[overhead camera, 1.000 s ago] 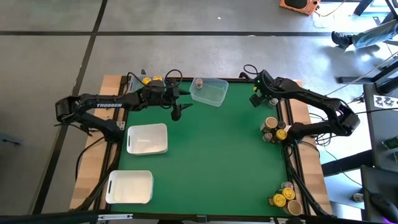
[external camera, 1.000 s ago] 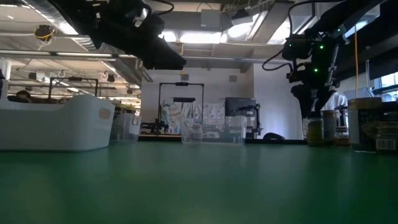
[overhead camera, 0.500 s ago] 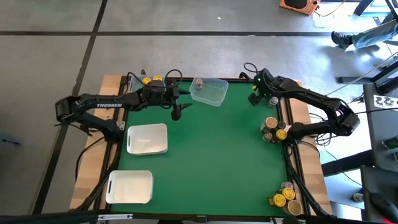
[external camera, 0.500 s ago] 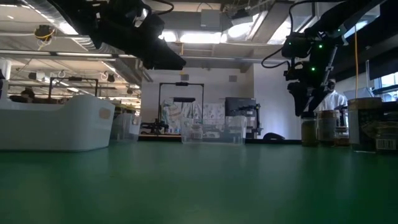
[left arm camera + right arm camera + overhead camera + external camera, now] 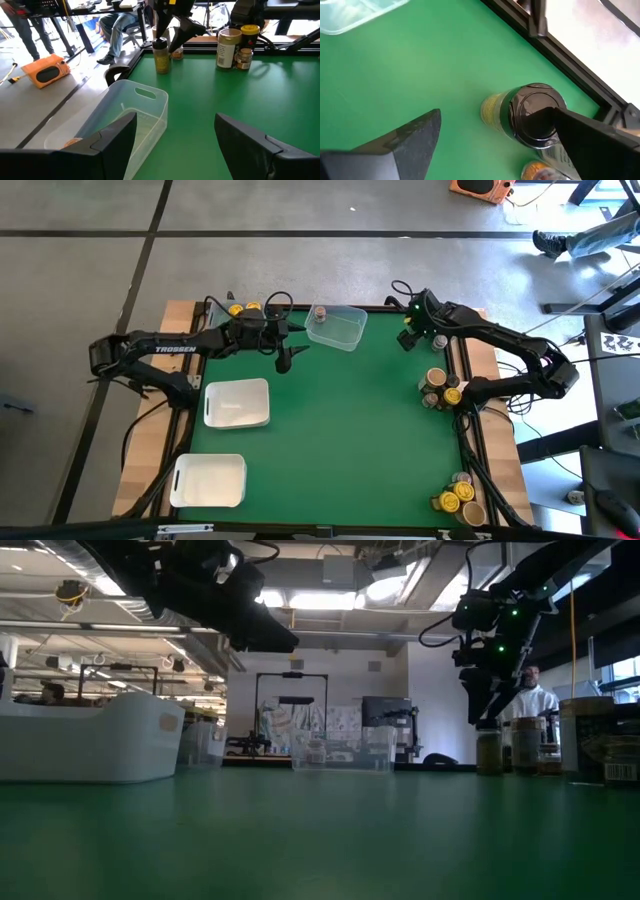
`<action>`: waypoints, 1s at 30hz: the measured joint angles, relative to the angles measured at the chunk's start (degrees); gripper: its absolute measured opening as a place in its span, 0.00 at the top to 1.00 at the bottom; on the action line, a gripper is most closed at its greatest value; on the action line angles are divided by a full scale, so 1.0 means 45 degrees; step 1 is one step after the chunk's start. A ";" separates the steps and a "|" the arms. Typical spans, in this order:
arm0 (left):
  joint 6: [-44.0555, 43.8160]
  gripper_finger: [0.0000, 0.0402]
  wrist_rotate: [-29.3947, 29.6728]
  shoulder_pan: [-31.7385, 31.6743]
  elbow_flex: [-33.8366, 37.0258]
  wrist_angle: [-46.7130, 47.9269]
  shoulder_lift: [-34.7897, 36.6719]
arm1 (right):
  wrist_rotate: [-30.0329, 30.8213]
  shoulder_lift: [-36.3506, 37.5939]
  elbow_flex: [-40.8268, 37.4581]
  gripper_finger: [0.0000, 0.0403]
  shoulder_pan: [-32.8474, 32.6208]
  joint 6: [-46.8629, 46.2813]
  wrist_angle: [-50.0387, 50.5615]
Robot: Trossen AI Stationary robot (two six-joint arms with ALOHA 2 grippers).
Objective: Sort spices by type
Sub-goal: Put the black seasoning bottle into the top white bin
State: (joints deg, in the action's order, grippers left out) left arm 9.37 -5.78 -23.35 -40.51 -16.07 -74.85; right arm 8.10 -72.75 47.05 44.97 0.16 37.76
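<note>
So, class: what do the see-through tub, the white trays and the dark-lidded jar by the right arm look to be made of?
Clear tub: likely thin glossy plastic, since you see through its walls and moulded handle slot. White trays: opaque matte plastic, probably; rounded moulded corners. Dark-lidded jar: clear body, glass or plastic, showing yellowish contents under a smooth dark lid that reads as plastic.

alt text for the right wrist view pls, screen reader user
The right gripper, fingers apart, hangs above a dark-lidded spice jar standing upright on the green table. A corner of a clear tub shows farther off.
</note>
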 joint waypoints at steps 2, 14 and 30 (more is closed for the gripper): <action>0.0003 0.34 0.0000 0.0000 0.0000 0.0003 0.0000 | -0.0279 -0.0003 0.0052 0.05 -0.0030 0.0063 -0.0175; -0.0060 0.34 0.0001 0.0000 0.0000 0.0001 0.0000 | -0.0202 -0.0078 0.1394 0.05 -0.1081 0.0031 0.0849; -0.0157 0.34 0.0000 0.0005 0.0000 0.0105 0.0000 | 0.0213 -0.1473 0.0918 0.05 -0.0908 -0.0650 0.0622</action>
State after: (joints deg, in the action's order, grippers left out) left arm 8.67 -5.78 -23.33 -40.51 -15.59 -74.85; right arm 9.06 -79.38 51.18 40.88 -2.76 40.56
